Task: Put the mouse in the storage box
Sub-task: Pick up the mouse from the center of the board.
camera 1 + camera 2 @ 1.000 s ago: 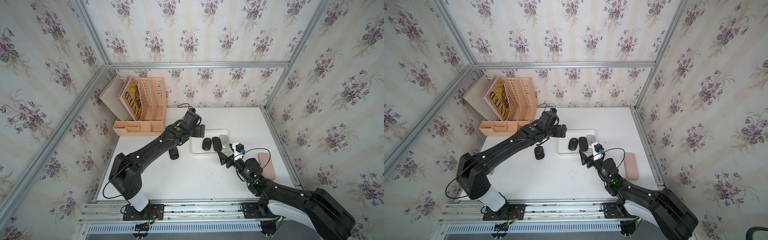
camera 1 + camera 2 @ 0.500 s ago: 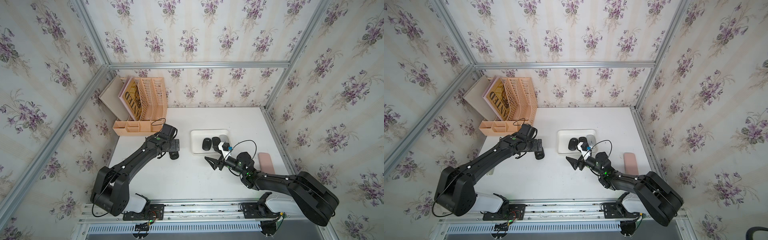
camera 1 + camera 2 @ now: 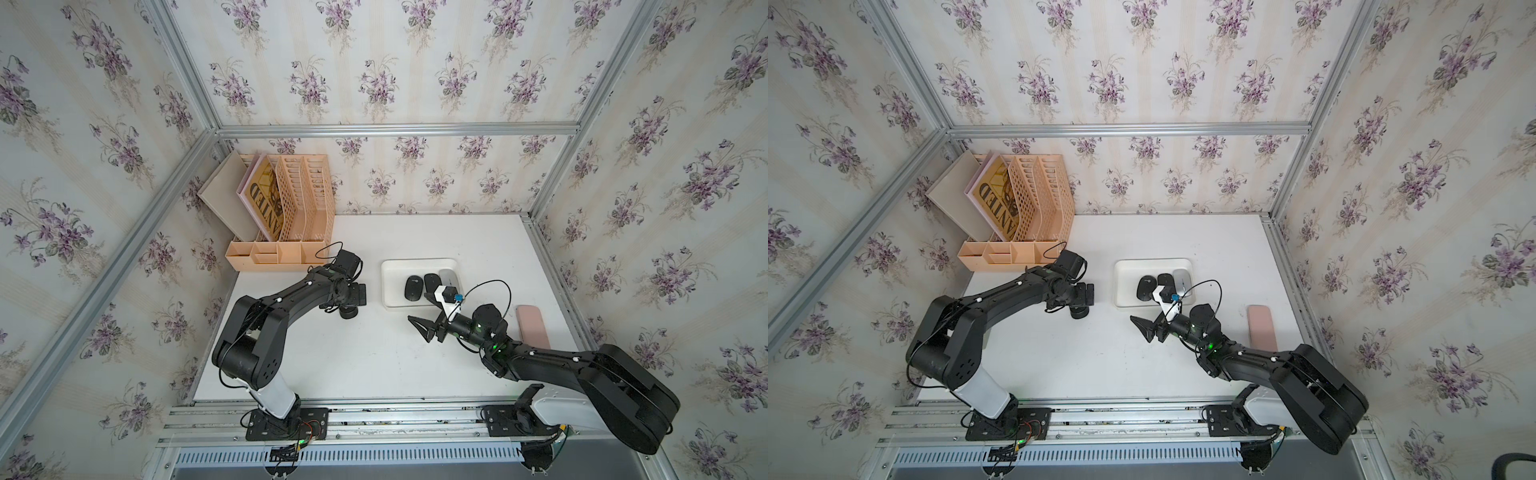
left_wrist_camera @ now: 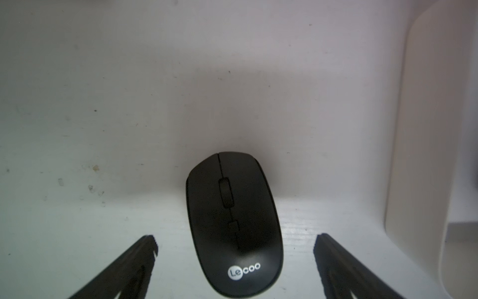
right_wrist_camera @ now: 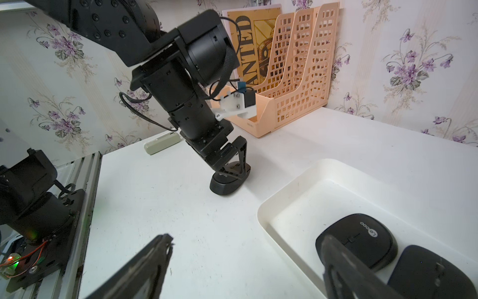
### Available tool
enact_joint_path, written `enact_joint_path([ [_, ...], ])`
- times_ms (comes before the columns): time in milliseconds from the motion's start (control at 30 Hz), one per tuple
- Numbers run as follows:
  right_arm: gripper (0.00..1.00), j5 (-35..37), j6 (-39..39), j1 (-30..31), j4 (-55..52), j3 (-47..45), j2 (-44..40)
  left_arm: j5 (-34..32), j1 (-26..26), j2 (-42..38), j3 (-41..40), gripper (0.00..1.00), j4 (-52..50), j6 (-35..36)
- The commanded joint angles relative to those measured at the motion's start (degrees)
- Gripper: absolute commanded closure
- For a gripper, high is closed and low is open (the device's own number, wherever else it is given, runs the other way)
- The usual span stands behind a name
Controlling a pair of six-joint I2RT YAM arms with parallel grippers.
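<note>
In both top views the black mouse point(image 3: 348, 312) lies on the white table point(image 3: 374, 365), left of centre in the frame, just outside the storage box point(image 3: 392, 270) and apart from its left wall. The left claw point(image 4: 235, 237) points down over the mouse. In the left wrist view its fingers point(image 4: 144, 248) are spread wide on either side with table showing in both gaps, so it grips nothing. The right claw point(image 3: 420, 329) hangs below the box's lower edge, also spread wide and empty. Inside the box lie two black mice point(image 3: 413, 288) and a grey one point(image 3: 449, 275). A peach file rack point(image 3: 303, 199) stands at the upper left.
</note>
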Motion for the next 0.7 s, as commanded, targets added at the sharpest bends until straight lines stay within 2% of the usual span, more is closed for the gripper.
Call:
enact_joint_path([
  [0, 0.06, 0.8, -0.6, 0.2, -0.2, -0.1, -0.4, 0.4, 0.0, 1.6, -0.2, 0.04, 1.2, -1.0],
  [400, 0.04, 2.2, -4.3, 3.7, -4.1, 2.2, 0.7, -1.1, -0.3, 4.9, -0.4, 0.16, 2.2, 0.0],
  [500, 0.04, 2.5, -4.4, 3.8, -4.1, 2.1, 0.7, -2.0, -0.3, 4.9, -0.3, 0.24, 2.2, 0.7],
  [667, 0.03, 2.9, -4.6, 4.2, -4.3, 2.1, 0.5, -3.0, -0.3, 4.3, -0.5, 0.31, 2.2, 1.3],
])
